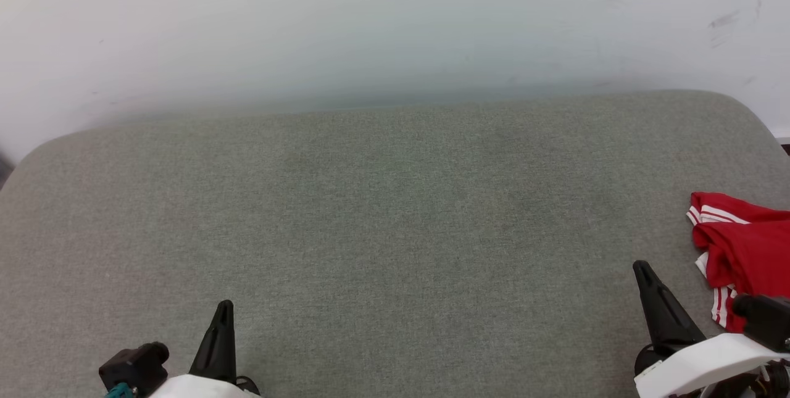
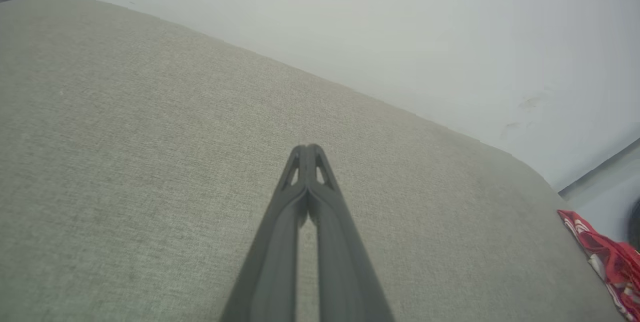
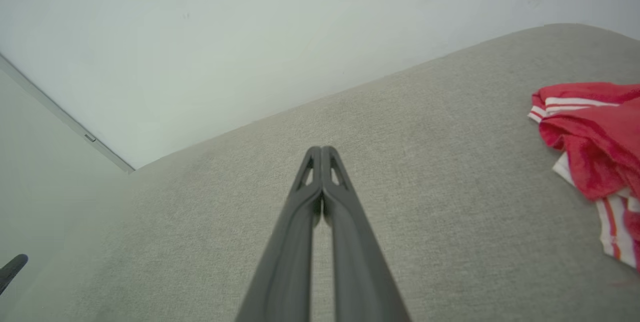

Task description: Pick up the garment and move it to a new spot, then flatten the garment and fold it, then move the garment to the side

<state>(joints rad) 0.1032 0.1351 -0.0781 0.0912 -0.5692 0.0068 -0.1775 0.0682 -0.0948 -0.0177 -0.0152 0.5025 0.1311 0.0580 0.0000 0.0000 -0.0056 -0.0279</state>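
Left gripper [image 1: 224,308], fingers clenched on nothing, hovers at the near edge of a wide grey fabric surface [image 1: 395,219]. Right gripper [image 1: 642,269], likewise clenched and holding nothing, sits just beside the crumpled red garment [image 1: 744,250] at the right edge.

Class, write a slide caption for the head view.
Red garment crumpled at right edge of grey cushion; left gripper and right gripper shut, empty.

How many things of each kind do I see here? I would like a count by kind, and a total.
Red garment with red-and-white striped trim: 1
Grippers, both shut: 2 (left gripper, right gripper)
Grey fabric surface: 1
Total: 4
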